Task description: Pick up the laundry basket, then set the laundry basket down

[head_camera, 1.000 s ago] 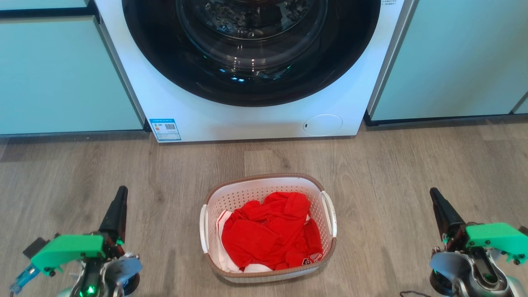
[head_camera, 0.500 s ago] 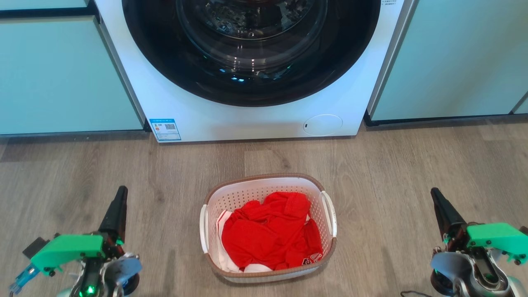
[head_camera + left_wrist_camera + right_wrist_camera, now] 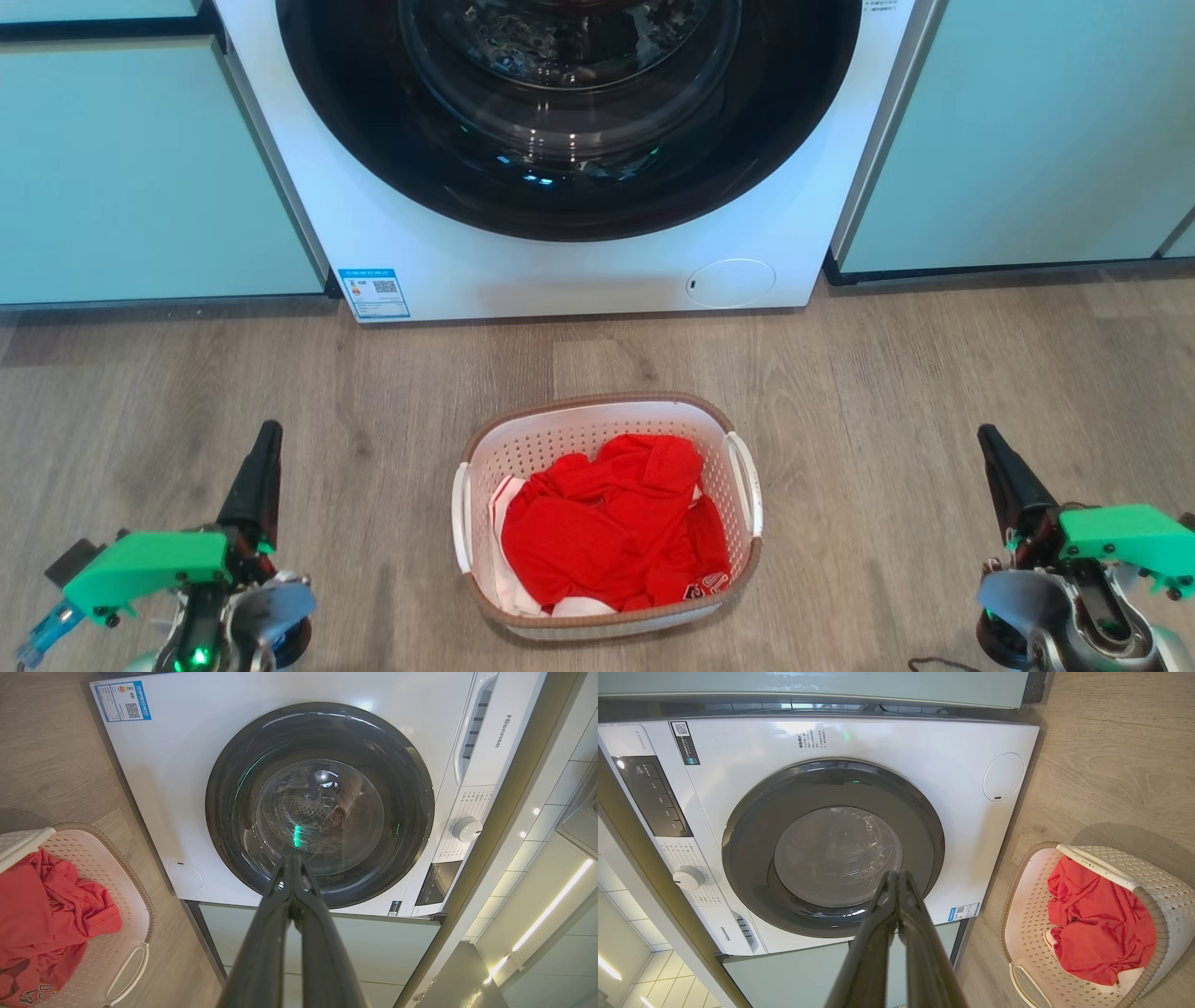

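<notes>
In the head view, a pale green cabinet front (image 3: 140,168) takes up the upper left of the frame. Below it, at the lower left, the left gripper (image 3: 267,441) is over the wooden floor (image 3: 887,373), pointing up the frame. In the left wrist view the left gripper (image 3: 292,861) has its two dark fingers pressed together at the tips, with nothing between them. It is well apart from the laundry basket (image 3: 560,443).

The white washing machine (image 3: 560,271) fills the upper middle of the head view, its dark round door (image 3: 569,112) closed. A blue label (image 3: 373,291) sits at its lower left corner and a round flap (image 3: 730,282) at its lower right.

The laundry basket stands on the floor in the lower middle of the frame, in front of the machine and between the two grippers. Its brown rim faces up and a white handle (image 3: 460,518) shows on its left side. A crumpled red garment (image 3: 607,532) lies inside over something white. In the left wrist view the laundry basket (image 3: 126,877) sits at the lower left edge; in the right wrist view the laundry basket (image 3: 1027,905) sits at the lower right.

A second pale green cabinet (image 3: 1027,140) fills the upper right of the head view. At the lower right, the right gripper (image 3: 991,450) points up the frame, also well clear of the basket. In the right wrist view the right gripper (image 3: 896,877) has its fingers closed tip to tip, grasping nothing.
</notes>
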Available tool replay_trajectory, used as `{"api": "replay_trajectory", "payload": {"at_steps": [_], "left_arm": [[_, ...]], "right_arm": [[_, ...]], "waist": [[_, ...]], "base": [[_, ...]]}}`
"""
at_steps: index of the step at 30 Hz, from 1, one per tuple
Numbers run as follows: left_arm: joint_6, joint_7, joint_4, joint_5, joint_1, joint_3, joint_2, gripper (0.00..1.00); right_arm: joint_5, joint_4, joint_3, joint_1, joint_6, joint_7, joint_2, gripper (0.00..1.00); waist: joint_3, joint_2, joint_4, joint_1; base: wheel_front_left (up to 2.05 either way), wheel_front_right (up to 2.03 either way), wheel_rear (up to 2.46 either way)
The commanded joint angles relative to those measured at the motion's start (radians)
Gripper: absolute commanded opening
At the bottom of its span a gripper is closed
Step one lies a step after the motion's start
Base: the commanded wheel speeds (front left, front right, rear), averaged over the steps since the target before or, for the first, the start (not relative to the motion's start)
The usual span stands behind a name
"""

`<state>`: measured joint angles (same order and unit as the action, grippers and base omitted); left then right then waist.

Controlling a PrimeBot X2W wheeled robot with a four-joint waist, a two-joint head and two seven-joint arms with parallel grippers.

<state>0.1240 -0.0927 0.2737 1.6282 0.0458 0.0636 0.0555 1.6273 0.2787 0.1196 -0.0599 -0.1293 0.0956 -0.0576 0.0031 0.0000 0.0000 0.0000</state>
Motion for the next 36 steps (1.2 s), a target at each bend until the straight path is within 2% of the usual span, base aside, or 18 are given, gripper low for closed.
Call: {"api": "replay_trajectory", "payload": {"at_steps": [1, 36], "left_arm": [[0.007, -0.008, -0.029, -0.007, 0.061, 0.035, 0.006, 0.0], [0.007, -0.013, -0.029, -0.012, 0.061, 0.041, 0.002, 0.0]], "right_arm": [[-0.008, -0.035, -0.019, -0.047, -0.001, 0.007, -0.002, 0.0], [-0.012, -0.034, -0.013, -0.047, -0.001, 0.012, 0.001, 0.0]], "waist": [[0.0, 0.0, 0.0, 0.0], [0.0, 0.0, 0.0, 0.0]], "base": [[0.0, 0.0, 0.0], [0.0, 0.0, 0.0]]}}
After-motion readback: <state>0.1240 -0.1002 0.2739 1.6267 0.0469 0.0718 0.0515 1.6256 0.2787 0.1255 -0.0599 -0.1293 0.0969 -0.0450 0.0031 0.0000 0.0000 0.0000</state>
